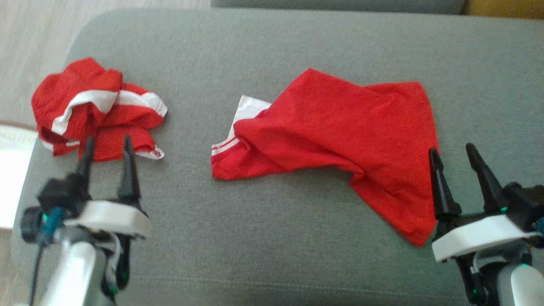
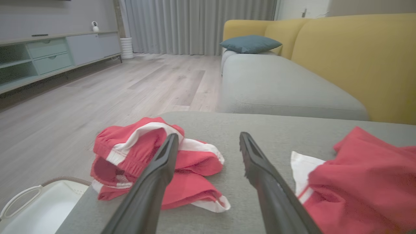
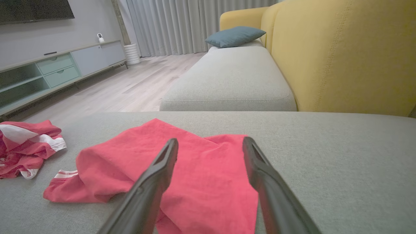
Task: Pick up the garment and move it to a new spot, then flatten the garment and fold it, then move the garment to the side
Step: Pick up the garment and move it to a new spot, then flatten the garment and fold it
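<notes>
Red garment point(image 1: 340, 127) is lying rumpled mid-way across the grey sofa seat point(image 1: 297, 238), apart from the crumpled red-and-white shorts point(image 1: 97, 110). My left tool point(image 1: 108, 138) and right tool point(image 1: 451, 147) are hovering spread and empty. Flattening is probably next, which means pinching opposite edges.

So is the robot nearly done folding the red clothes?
Not nearly. Done, it seems: one red garment lies in the middle of the grey cushion, loosely spread but wrinkled, with an edge turned over. In hand: nothing; the left gripper and right gripper are both open and empty. To do: flattening, folding, moving it aside. The other red garment is a crumpled heap.
</notes>
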Robot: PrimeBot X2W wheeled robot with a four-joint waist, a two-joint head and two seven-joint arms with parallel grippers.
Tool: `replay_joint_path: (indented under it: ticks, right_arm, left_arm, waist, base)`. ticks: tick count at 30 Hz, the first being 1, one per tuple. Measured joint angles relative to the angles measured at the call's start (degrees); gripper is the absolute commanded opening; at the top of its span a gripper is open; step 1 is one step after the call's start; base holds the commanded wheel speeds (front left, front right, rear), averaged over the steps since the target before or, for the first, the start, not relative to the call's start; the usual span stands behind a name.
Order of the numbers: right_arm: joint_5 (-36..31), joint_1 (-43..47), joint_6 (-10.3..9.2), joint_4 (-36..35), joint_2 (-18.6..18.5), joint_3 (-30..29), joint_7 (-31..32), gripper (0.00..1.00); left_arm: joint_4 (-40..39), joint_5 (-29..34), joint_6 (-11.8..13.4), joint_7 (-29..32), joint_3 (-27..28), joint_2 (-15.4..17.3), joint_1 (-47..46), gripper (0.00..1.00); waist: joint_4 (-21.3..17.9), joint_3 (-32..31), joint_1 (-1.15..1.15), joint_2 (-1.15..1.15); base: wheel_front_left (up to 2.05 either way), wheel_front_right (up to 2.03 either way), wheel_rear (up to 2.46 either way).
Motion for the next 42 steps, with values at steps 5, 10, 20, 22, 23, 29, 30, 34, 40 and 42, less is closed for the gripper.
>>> replay_joint_path:
  ticks: [5, 10, 20, 22, 23, 29, 30, 34, 40, 42]
  right_arm:
    - [0.0, 2.0, 0.0, 0.8, 0.6, -0.1, -0.2, 1.0]
    - [0.0, 3.0, 0.0, 1.3, 0.6, 0.2, -0.2, 1.0]
    - [-0.1, 5.7, 0.0, 1.4, 0.7, 0.7, 0.4, 1.0]
    - [-0.1, 5.7, 0.0, 1.4, 0.7, 0.8, 0.5, 1.0]
    - [-0.1, 5.7, 0.0, 1.4, 0.8, 0.9, 0.5, 1.0]
    - [-0.1, 5.7, 0.0, 1.4, 0.8, 0.8, 0.5, 1.0]
    - [-0.1, 5.7, 0.0, 1.4, 0.8, 0.8, 0.5, 1.0]
    - [-0.1, 5.7, 0.0, 1.4, 0.8, 0.9, 0.5, 1.0]
    - [0.0, 5.7, 0.0, 3.6, 0.8, 1.3, 1.5, 1.0]
    - [0.4, 5.7, 0.0, 5.6, 0.7, 1.6, 2.9, 1.0]
  left_arm:
    - [-6.8, 1.8, 1.0, 2.1, -3.0, 0.1, 5.2, 1.0]
    - [-10.4, 2.7, 1.8, 4.8, -4.6, 0.5, 7.7, 1.0]
    - [-13.1, 2.8, 3.0, 6.9, -6.2, 0.6, 12.6, 1.0]
    - [-13.6, 2.8, 3.4, 6.9, -6.2, 0.6, 12.6, 1.0]
    - [-13.8, 2.8, 3.5, 7.2, -6.2, 0.6, 12.6, 1.0]
    - [-14.1, 2.8, 3.6, 7.4, -6.3, 0.7, 13.0, 1.0]
    - [-14.1, 2.8, 3.6, 7.4, -6.4, 0.7, 13.0, 1.0]
    - [-14.3, 2.8, 4.0, 7.4, -6.5, 0.8, 13.0, 1.0]
    - [-15.0, 2.9, 4.0, 7.4, -7.0, 0.8, 12.8, 1.0]
    - [-15.2, 3.3, 4.0, 7.4, -7.3, 0.8, 12.1, 1.0]
  waist:
    - [-2.0, -3.2, 0.0, 0.0]
    - [-4.8, -5.6, 0.0, 0.0]
    - [-9.1, -9.0, 0.0, 0.0]
    - [-9.4, -9.1, 0.0, 0.0]
    - [-9.4, -9.2, 0.0, 0.0]
    - [-9.2, -9.3, 0.0, 0.0]
    - [-9.1, -9.3, 0.0, 0.0]
    - [-8.8, -9.1, 0.0, 0.0]
    - [-8.1, -7.8, 0.0, 0.0]
    - [-7.8, -6.9, 0.0, 0.0]
  base:
    - [0.0, 0.0, 0.0]
    - [0.0, 0.0, 0.0]
    - [0.0, 0.0, 0.0]
    - [0.0, 0.0, 0.0]
    - [0.0, 0.0, 0.0]
    - [0.0, 0.0, 0.0]
    - [0.0, 0.0, 0.0]
    - [0.0, 0.0, 0.0]
    - [0.0, 0.0, 0.0]
    - [0.0, 0.0, 0.0]
